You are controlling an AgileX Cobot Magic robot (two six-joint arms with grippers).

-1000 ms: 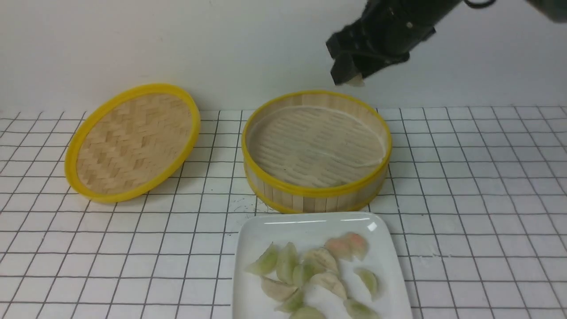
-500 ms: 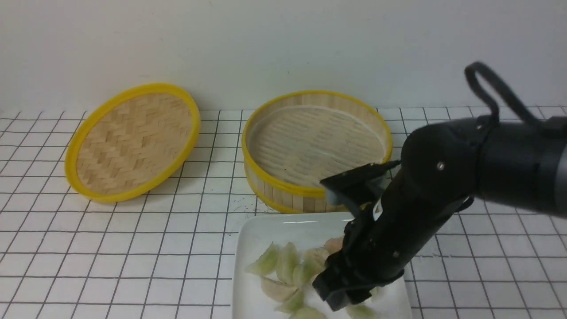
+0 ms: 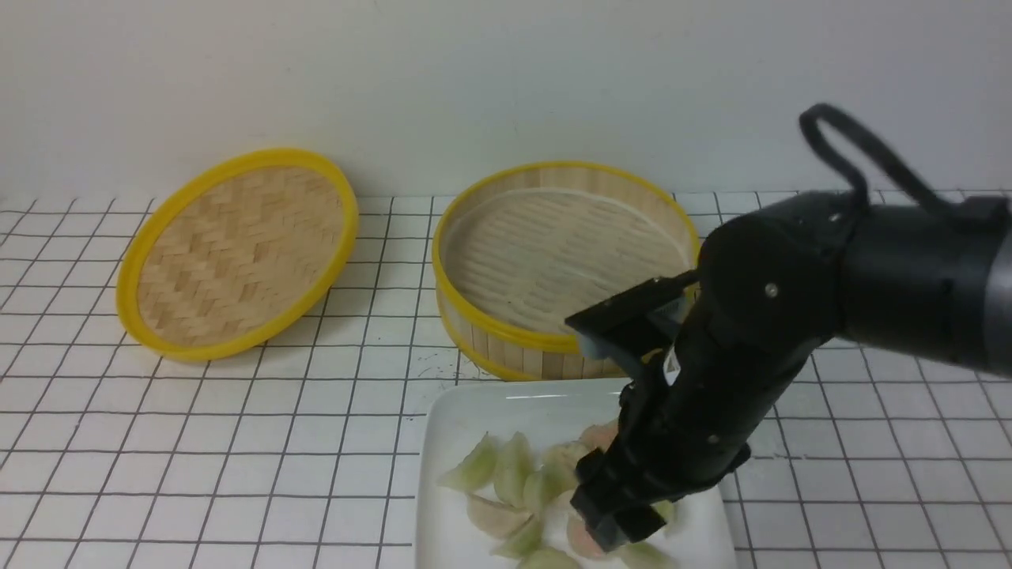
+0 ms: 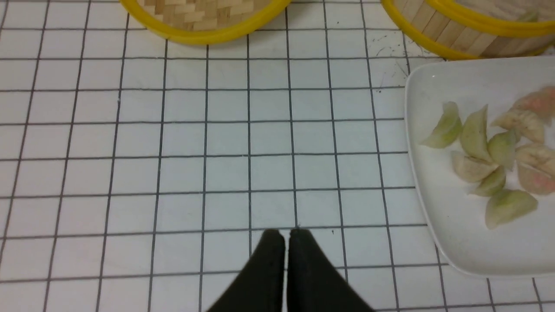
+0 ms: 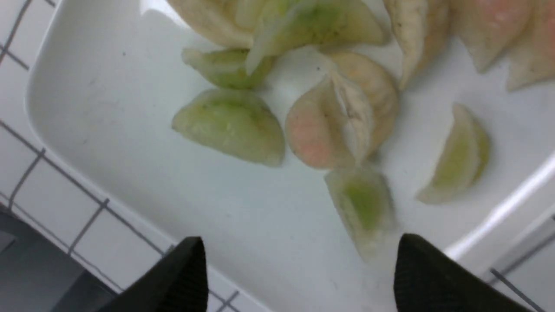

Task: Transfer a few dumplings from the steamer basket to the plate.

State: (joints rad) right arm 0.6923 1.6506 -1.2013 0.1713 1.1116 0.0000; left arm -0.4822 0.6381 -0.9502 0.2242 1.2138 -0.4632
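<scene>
The white plate (image 3: 474, 411) at the front holds several dumplings (image 3: 514, 470), pale green, beige and pinkish-orange. My right gripper (image 3: 621, 525) hangs low over the plate's near right part. In the right wrist view the right gripper (image 5: 299, 260) is open, with bare plate (image 5: 108, 108) between its fingers. A pinkish-orange dumpling (image 5: 321, 138) lies just past them. A blurred green dumpling (image 5: 364, 203) sits close to one finger (image 5: 429, 273). The steamer basket (image 3: 506, 336) behind the plate has a green dumpling inside, by its near wall. My left gripper (image 4: 285, 236) is shut with nothing in it, over bare tiles left of the plate (image 4: 433, 86).
The shallow woven lid (image 3: 237, 253) leans at the back left, its rim also in the left wrist view (image 4: 204, 37). The basket's wall (image 4: 438, 26) stands just behind the plate. The table is a white grid-lined surface against a pale wall.
My right arm came down from above the basket to the plate, then its jaws opened. A pinkish-orange dumpling now lies on the plate by the fingertips. The left gripper stayed shut.
</scene>
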